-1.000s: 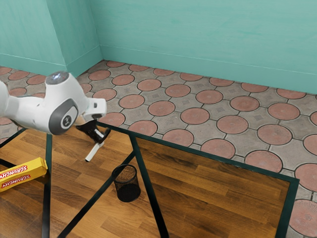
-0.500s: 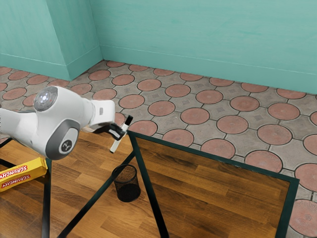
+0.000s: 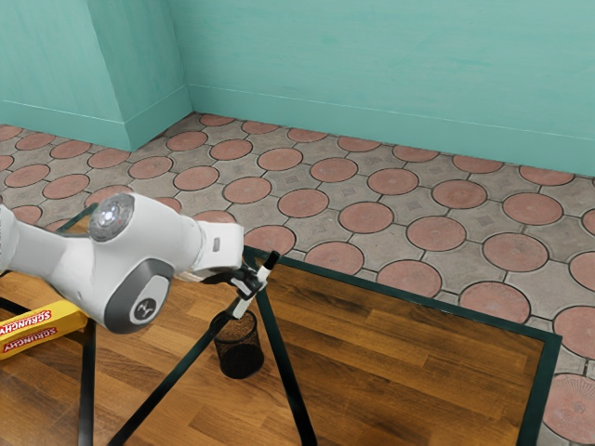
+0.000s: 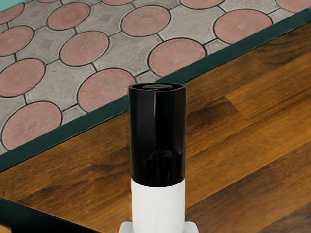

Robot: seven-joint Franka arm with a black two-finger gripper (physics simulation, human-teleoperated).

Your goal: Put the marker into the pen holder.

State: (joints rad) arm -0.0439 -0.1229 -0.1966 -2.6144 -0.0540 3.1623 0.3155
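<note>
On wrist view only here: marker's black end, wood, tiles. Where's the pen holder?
Observer: Exterior view has the pen holder upright, below the gripper in the picture.
Operator: Marker straight up and down?
Observer: No, the marker leans, black end up, its white lower end by the holder's rim. Can't tell if it's over the opening.
Operator: Other objects around?
Observer: A yellow box at the exterior view's left edge, away from the holder.

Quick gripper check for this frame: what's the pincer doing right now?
Pincer: closed, holding the marker, which is tilted with its black end up.
</note>
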